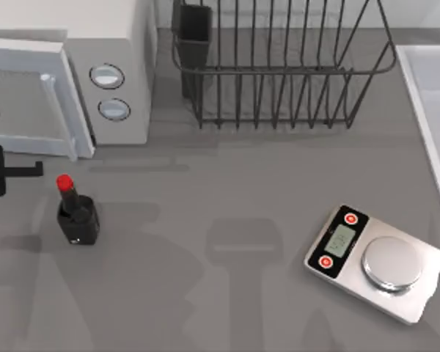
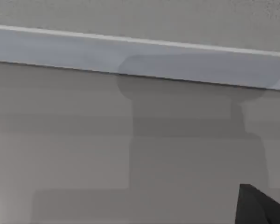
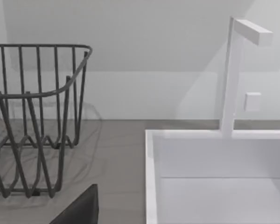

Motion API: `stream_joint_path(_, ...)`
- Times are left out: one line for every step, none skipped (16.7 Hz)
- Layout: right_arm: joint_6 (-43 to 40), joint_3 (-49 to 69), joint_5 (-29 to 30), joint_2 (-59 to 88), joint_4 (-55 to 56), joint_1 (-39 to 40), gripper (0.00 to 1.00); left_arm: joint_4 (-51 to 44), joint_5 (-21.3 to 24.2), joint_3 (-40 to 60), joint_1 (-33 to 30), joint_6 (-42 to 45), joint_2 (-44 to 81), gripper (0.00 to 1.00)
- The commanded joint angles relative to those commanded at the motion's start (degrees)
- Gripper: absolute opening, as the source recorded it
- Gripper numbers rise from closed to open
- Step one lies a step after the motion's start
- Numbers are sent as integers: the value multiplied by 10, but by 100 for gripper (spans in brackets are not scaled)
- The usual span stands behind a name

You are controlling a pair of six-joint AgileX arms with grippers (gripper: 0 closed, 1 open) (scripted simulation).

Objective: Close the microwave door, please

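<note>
— At the nine o'clock edge of the table, what is that dark shape?

— That is my left gripper (image 1: 15,172), a black block with one thin finger reaching toward three o'clock. It sits just below the microwave door (image 1: 29,99), close to the door's lower edge; I cannot tell whether it touches. Whether the jaws are apart or together I cannot tell either.

— And the door itself?

— It stands swung out from the microwave (image 1: 114,44), which sits at about ten o'clock on the table. The white frame, greyish window and pale bar handle (image 1: 51,103) all face up toward the overhead camera. The two silver knobs (image 1: 107,76) sit just to the three o'clock side of the door's edge.

— What lies near the jaws besides the door?

— A small dark bottle (image 1: 78,218) with a red cap, standing just toward five o'clock from my left gripper and apart from it.

— Anything else on the table?

— A wire dish rack (image 1: 279,66) at twelve o'clock, a kitchen scale (image 1: 374,262) at four o'clock, and a white sink (image 3: 214,186) with a faucet (image 3: 233,74) along the three o'clock edge.

— Your right gripper?

— One dark corner of it (image 3: 79,210) shows from its wrist, near the rack and sink; its jaws I cannot judge.
</note>
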Motion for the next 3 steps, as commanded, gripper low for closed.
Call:
stream_joint_path(0,0,0,0,0,0,100,15,-3,1,-7,-5,13,0)
stream_joint_path(0,0,0,0,0,0,100,24,-5,1,-13,-9,21,0)
stream_joint_path(0,0,0,0,0,0,100,27,-5,0,-15,-10,23,0)
